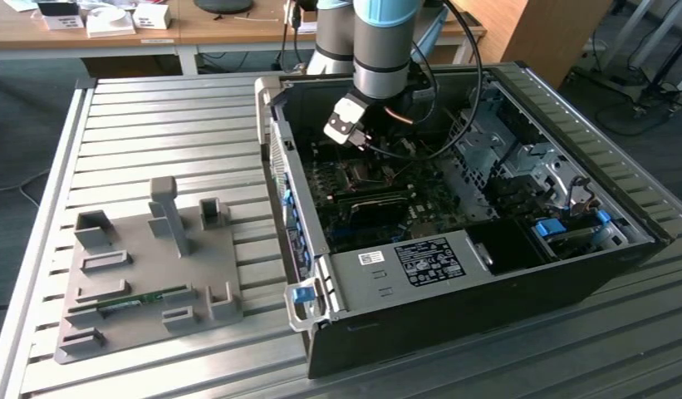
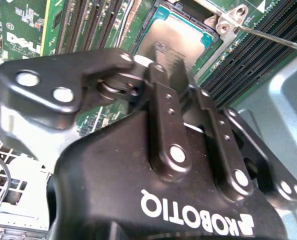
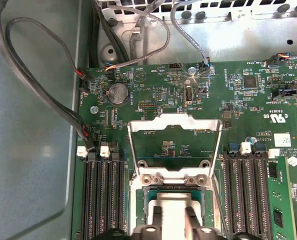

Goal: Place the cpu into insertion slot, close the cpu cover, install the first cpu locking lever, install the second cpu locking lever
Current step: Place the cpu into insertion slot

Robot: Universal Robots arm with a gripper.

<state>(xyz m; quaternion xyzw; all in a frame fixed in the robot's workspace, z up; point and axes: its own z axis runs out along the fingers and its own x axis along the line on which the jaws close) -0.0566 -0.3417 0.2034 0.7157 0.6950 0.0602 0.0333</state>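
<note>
Exterior view first: a slatted metal table (image 1: 164, 116) carries an open computer case (image 1: 463, 332) lying on its side. Wooden desks (image 1: 208, 33) stand behind the table on a grey floor. The arm (image 1: 380, 41) reaches down into the case. A grey fixture plate (image 1: 152, 283) lies on the slats well apart from the gripper (image 2: 178, 80), outside the case, with 1 green memory stick (image 1: 130, 301) in it.

Directly under the gripper, the cpu (image 2: 183, 35) lies flat in the insertion slot (image 3: 147, 200), its silvery top facing up. The cpu cover (image 3: 176, 119) is swung open just beyond the gripper, hinged at the slot's far edge, and the green motherboard (image 3: 153, 85) shows through its window. Black memory slots (image 3: 103, 200) run on both sides of the gripper. A thin metal rod (image 2: 273, 39) slants away past the slot's corner. Dark cables (image 3: 33, 75) loop along the case wall to the board's edge.

In both wrist views the gripper's own black body hides the near part of the slot, and glare washes out the cpu in the first wrist view. The gripper is partly open, but I cannot tell whether it touches the cpu.
</note>
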